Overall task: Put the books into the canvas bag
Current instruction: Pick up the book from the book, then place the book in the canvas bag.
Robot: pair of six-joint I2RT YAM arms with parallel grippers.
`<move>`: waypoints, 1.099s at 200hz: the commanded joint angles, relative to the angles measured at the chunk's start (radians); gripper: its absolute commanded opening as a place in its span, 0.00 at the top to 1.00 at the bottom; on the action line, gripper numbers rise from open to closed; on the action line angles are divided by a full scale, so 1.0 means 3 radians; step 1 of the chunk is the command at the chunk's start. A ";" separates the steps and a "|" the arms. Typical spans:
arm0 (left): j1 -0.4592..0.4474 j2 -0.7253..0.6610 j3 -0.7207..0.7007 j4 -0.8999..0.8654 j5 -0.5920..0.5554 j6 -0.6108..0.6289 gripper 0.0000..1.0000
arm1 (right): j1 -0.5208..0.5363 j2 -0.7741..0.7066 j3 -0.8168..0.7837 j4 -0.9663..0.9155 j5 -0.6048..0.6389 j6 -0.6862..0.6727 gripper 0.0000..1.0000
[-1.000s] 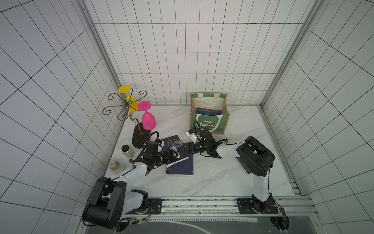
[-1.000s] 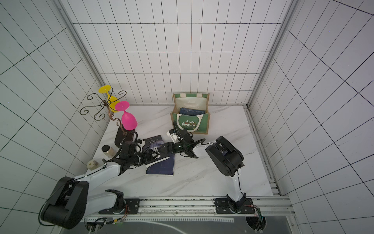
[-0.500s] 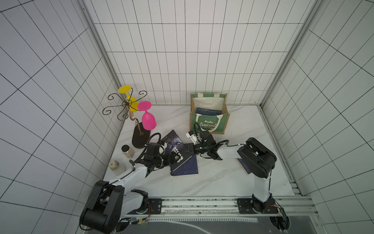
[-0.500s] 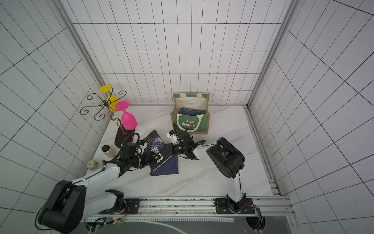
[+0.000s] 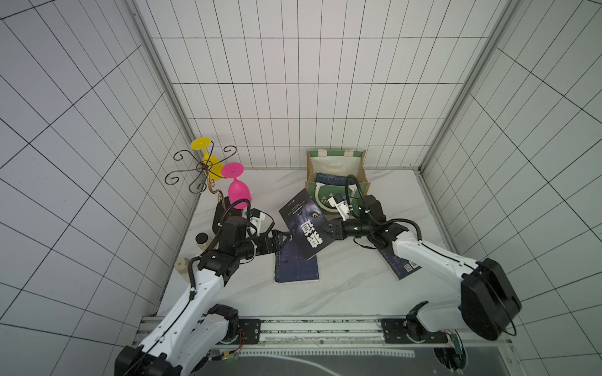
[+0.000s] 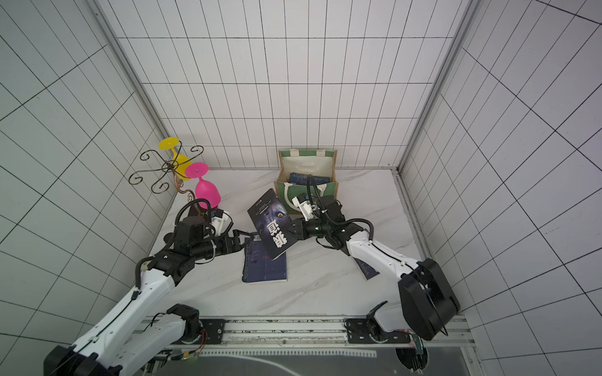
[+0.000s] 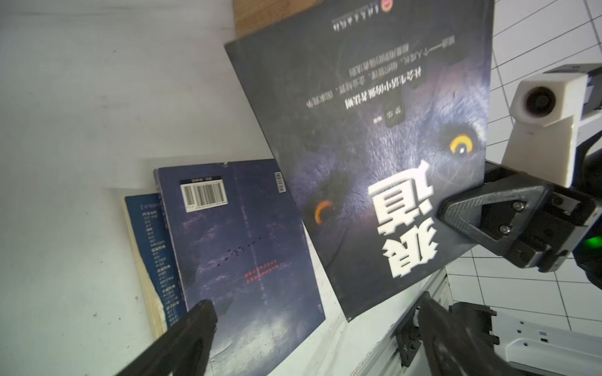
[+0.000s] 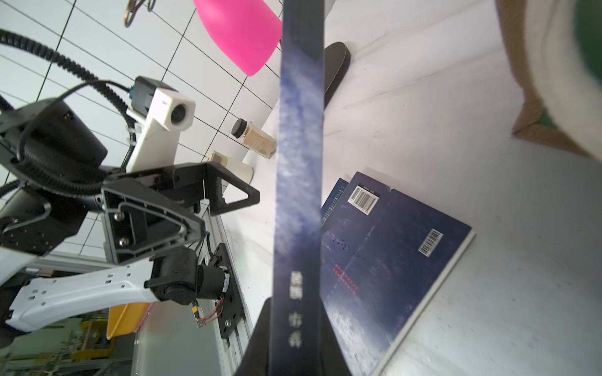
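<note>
A wire rack (image 5: 201, 169) stood at the rear left of the surface (image 5: 342, 293), carrying a yellow goblet (image 5: 208, 159) and a pink goblet (image 5: 238, 192). A small capped bottle (image 5: 202, 239) and a cream jar (image 5: 181, 263) sat along the left wall. Two navy books (image 5: 296, 265) lay stacked flat mid-surface, and another book (image 5: 399, 267) lay partly hidden under the right arm.

The canvas bag (image 5: 335, 164) stood upright against the back wall, mouth open, with a navy book (image 5: 329, 178) already inside. In both top views the right arm's wrist camera and cable crossed in front of its green panel.

The right gripper (image 5: 327, 232) was clenched on one edge of the black book (image 5: 304, 224). It held the book lifted and tilted above the navy stack, short of the bag's front. The right wrist view showed the spine pinched between the fingers (image 8: 257, 338).

The left gripper (image 5: 283, 239) gaped wide and grasped nothing. It sat just beside the black book's opposite edge, and contact could not be told.
</note>
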 commanded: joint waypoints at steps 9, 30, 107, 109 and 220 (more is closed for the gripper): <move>-0.0013 0.0018 0.0317 -0.0473 0.0199 0.0423 0.03 | -0.0234 -0.0265 0.0614 -0.1051 -0.0244 -0.0827 1.00; -0.0018 0.0001 0.0616 -0.0635 0.0273 0.0689 0.03 | -0.0275 -0.0194 0.1041 -0.1707 -0.0389 -0.1280 1.00; -0.0241 -0.0152 0.1193 -0.0478 0.0019 0.1213 0.03 | -0.0128 -0.0400 0.1303 -0.2465 -0.1508 -0.2043 1.00; -0.0248 -0.0146 0.1194 -0.0472 0.0034 0.1216 0.03 | -0.0112 -0.0410 0.1310 -0.2500 -0.1523 -0.2074 1.00; -0.1185 -0.0221 0.1115 -0.0716 0.0023 0.1622 1.00 | 0.0112 -0.0522 0.1366 -0.2601 -0.1383 -0.2367 1.00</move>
